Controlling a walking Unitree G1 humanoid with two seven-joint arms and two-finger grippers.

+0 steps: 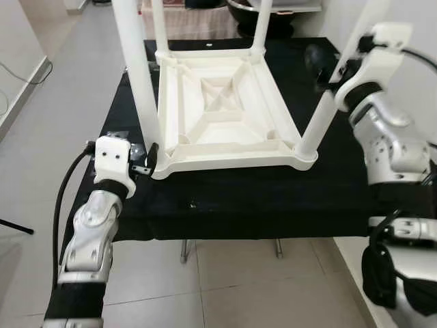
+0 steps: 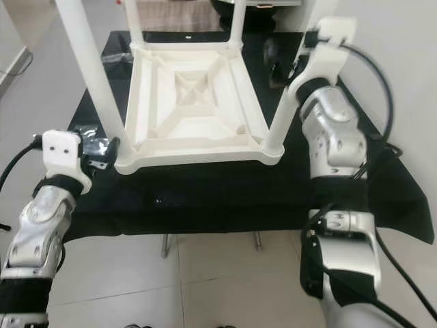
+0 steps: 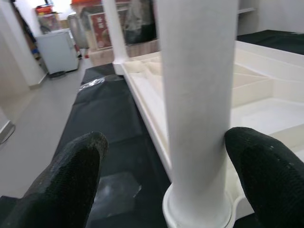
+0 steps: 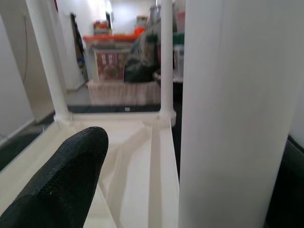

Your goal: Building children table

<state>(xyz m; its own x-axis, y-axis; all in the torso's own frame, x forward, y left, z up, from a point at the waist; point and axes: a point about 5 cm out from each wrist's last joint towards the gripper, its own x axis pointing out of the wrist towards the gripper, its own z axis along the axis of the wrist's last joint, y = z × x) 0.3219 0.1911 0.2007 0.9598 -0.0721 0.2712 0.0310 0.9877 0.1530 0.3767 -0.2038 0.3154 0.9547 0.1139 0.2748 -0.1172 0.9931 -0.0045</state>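
1. Nearest the robot, pale floor tiles point(image 1: 259, 287) show below the front edge of a black cloth-covered work table point(image 1: 273, 205).
2. The left gripper point(image 1: 151, 158) sits at the near left corner of the white plastic children's table point(image 1: 225, 109), which lies upside down on the black cloth with its ribbed underside up.
3. In the left wrist view the left gripper's fingers point(image 3: 71, 180) are apart, one on each side of the near left white round leg point(image 3: 197, 109); one finger touches the leg and the other stands clear of it.
4. The near right white round leg point(image 1: 321, 123) stands in its corner socket and tilts outward toward the right gripper point(image 2: 283, 65), which is raised beside its upper part.
5. In the right wrist view that leg point(image 4: 237, 114) rises close in front of the camera with one black finger point(image 4: 66, 180) well off to its side, so the fingers are spread; whether they touch the leg cannot be told.
6. Two far white legs point(image 1: 262, 27) stand upright at the back corners.
7. Beyond the table, the right wrist view shows a clear plastic storage bin with an orange lid point(image 4: 114, 61), and the left wrist view shows a small white cabinet point(image 3: 57, 50) on the floor.
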